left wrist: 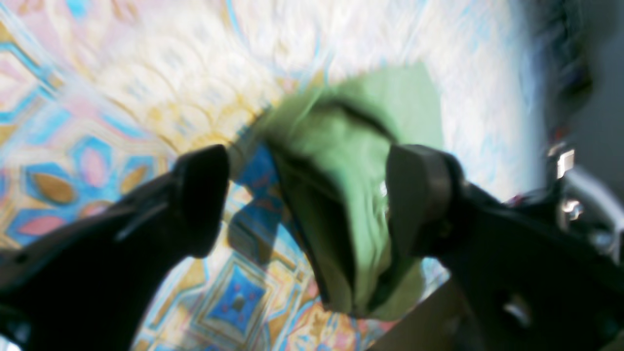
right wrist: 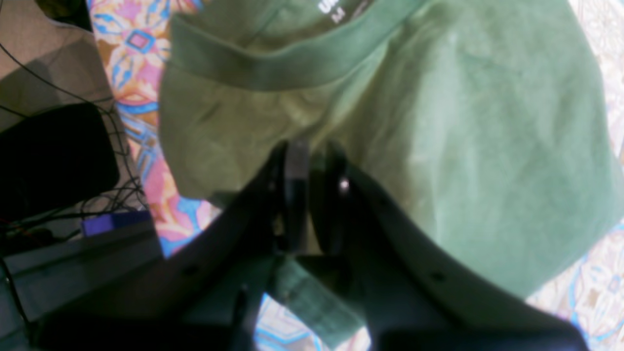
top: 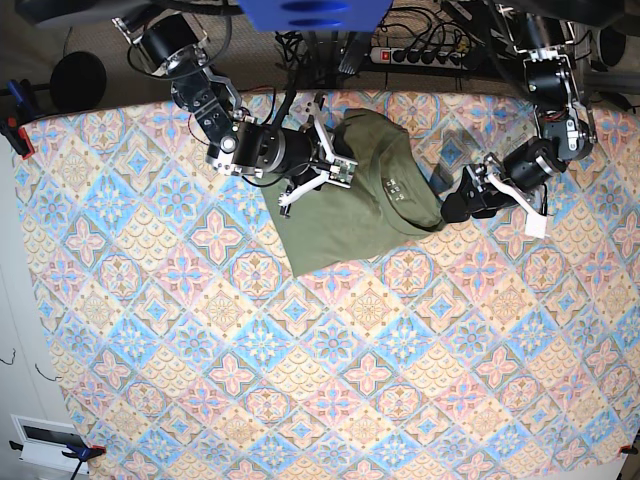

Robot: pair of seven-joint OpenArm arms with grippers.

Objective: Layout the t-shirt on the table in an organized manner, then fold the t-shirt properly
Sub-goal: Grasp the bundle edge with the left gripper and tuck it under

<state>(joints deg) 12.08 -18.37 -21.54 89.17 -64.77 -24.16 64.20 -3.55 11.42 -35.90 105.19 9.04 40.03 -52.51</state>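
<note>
The olive-green t-shirt point(top: 350, 220) lies crumpled and partly spread at the back middle of the patterned table point(top: 300, 380), its neck label facing up. My right gripper point(top: 335, 168) is at the shirt's upper left part. In the right wrist view, the right gripper point(right wrist: 314, 153) is shut on a fold of the t-shirt point(right wrist: 463, 122) just below the collar. My left gripper point(top: 455, 208) is at the shirt's right corner. In the blurred left wrist view, the left gripper point(left wrist: 309, 163) has its jaws wide apart, with a bunch of t-shirt point(left wrist: 399, 97) loose between them, close to the right finger.
A power strip point(top: 430, 55) and cables run along the table's back edge, with a blue part point(top: 315, 12) above them. A black round object point(top: 80, 80) sits at the back right corner. Cables and a black item point(right wrist: 53, 156) lie beside the table edge.
</note>
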